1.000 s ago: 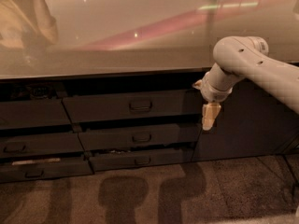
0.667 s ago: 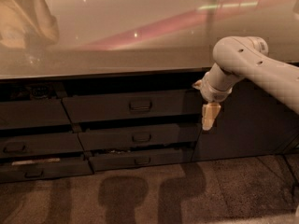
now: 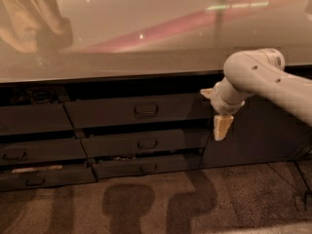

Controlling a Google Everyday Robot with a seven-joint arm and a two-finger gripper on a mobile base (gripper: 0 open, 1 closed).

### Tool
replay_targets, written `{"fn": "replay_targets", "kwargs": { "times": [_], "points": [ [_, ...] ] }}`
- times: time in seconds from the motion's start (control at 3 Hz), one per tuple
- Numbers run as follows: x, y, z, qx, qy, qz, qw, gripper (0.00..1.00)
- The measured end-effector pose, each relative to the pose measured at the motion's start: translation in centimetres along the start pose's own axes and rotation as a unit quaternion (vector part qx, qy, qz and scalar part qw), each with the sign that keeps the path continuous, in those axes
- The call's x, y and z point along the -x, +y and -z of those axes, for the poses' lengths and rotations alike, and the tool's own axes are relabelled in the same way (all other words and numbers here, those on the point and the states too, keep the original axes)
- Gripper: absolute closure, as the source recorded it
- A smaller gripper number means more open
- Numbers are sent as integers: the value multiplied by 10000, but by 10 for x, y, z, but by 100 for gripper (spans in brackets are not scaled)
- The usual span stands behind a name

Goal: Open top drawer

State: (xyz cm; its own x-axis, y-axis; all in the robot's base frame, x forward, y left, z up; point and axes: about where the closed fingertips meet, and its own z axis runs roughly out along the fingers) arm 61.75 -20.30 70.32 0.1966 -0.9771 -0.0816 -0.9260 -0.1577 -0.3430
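The gripper (image 3: 223,128) is hanging point-down from the pale arm (image 3: 265,79), at the right end of the top drawer (image 3: 102,112). It is sitting level with the drawer's front and well to the right of the bar handle (image 3: 146,110), not touching the handle. The gripper is spread open. The top drawer is lying just under the glossy countertop (image 3: 146,38), above two narrower drawer fronts (image 3: 112,145).
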Motion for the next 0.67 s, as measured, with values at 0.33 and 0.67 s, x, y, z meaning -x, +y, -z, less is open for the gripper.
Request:
{"fn": "replay_targets", "kwargs": {
  "times": [0.33, 0.67],
  "points": [
    [8, 4, -2, -434, -53, 526, 9977, 0],
    [8, 4, -2, -431, -52, 524, 9977, 0]
  ]
}}
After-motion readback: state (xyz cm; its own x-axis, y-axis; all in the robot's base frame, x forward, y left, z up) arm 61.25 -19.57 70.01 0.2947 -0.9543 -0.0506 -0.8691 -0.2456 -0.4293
